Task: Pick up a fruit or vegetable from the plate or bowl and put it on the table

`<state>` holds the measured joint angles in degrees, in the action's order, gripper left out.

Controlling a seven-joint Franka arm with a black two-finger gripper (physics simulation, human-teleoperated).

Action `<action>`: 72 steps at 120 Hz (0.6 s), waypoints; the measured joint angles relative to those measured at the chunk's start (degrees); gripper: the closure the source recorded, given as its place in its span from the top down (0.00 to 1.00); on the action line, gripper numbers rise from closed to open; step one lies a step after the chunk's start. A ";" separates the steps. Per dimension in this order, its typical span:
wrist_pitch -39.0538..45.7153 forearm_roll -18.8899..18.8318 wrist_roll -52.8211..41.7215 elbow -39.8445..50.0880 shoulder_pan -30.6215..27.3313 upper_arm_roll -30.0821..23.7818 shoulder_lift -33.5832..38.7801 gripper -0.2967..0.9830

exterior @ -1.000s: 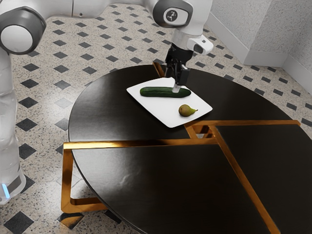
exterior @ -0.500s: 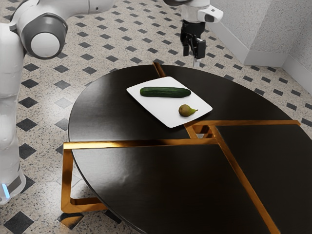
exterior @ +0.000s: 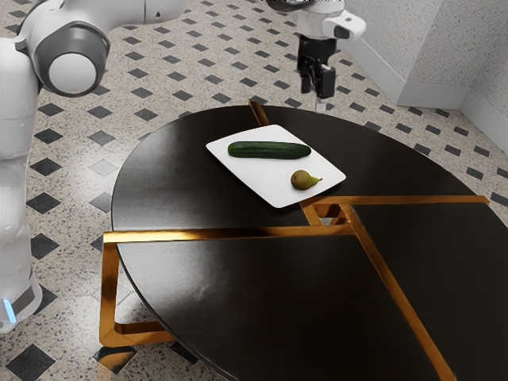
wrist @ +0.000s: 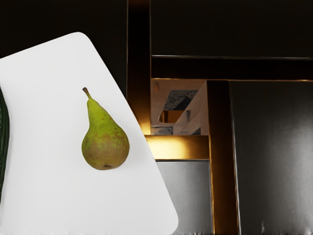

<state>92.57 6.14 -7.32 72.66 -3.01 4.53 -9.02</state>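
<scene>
Jaws: hang raised, well apart from the pear (wrist: 105, 142); cannot tell whether spread or closed.
Pear: lies on the white plate (exterior: 262, 178), green-necked, browner at the round base, short dark stem.
Cucumber (exterior: 266, 150): lies there too, long, dark green, apart from the pear.
Plate edge: runs near the pear.
Tabletop (exterior: 238, 302): stretches wide around the plate, crossed by metal bars (exterior: 159, 236).

Pear (wrist: 105, 144) and cucumber (exterior: 270, 150) on a white plate (exterior: 266, 182)
The green-brown pear lies on its side, apart from the long, dark-green cucumber.
</scene>
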 joint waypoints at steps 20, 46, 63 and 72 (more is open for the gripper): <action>-2.21 0.06 -1.13 2.99 -0.85 0.44 -0.77 0.77; -2.23 -1.01 -3.12 13.39 0.59 1.12 3.39 0.77; -2.39 -1.75 -4.10 18.07 0.43 2.16 6.62 0.77; -2.31 -1.88 -4.78 19.63 0.97 2.16 7.51 0.77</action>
<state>90.26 4.25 -12.10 92.29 -2.03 6.69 -1.50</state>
